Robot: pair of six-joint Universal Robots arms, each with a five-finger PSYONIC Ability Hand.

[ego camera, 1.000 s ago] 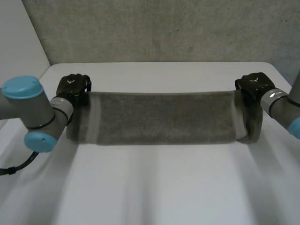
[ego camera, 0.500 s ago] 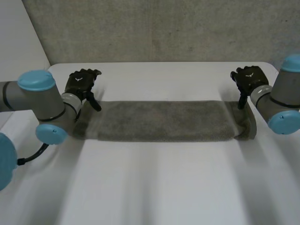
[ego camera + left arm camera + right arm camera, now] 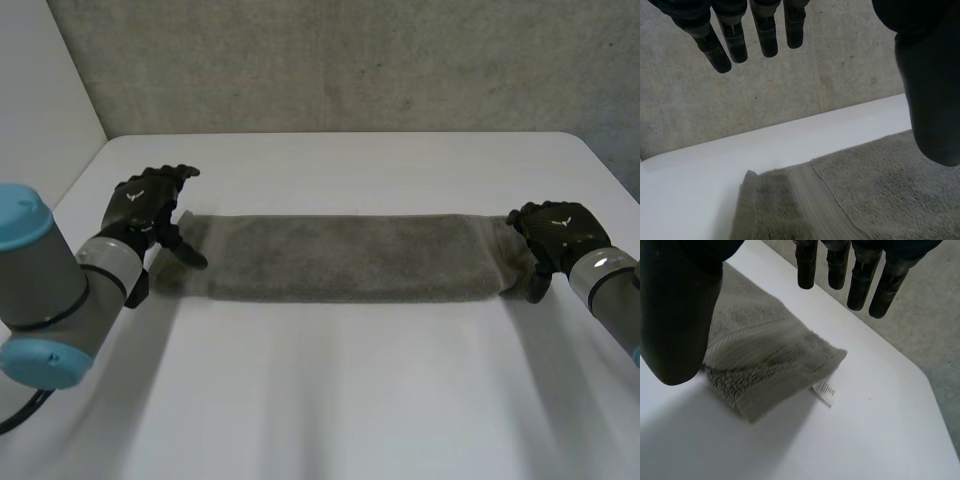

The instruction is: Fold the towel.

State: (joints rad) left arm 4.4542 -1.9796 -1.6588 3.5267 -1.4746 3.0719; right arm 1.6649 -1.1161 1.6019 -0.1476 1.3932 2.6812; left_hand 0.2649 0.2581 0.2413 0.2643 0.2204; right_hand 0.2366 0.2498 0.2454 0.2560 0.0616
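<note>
A grey-green towel (image 3: 350,257) lies folded into a long narrow strip across the white table (image 3: 330,390). My left hand (image 3: 145,205) hovers at the strip's left end, open, fingers (image 3: 740,35) straight and holding nothing; the towel end (image 3: 805,205) lies below the palm. My right hand (image 3: 560,235) is at the strip's right end, open too, fingers (image 3: 860,275) spread above the table. Under it the towel's end (image 3: 765,365) lies doubled, with a small white label (image 3: 826,391) sticking out.
A rough concrete wall (image 3: 340,60) rises behind the table's far edge. A white panel (image 3: 40,90) stands at the back left. Bare tabletop stretches in front of the towel toward me.
Both hands have let go of the towel ends and opened. They still hover at the ends of the strip, which has settled flat on the table.
</note>
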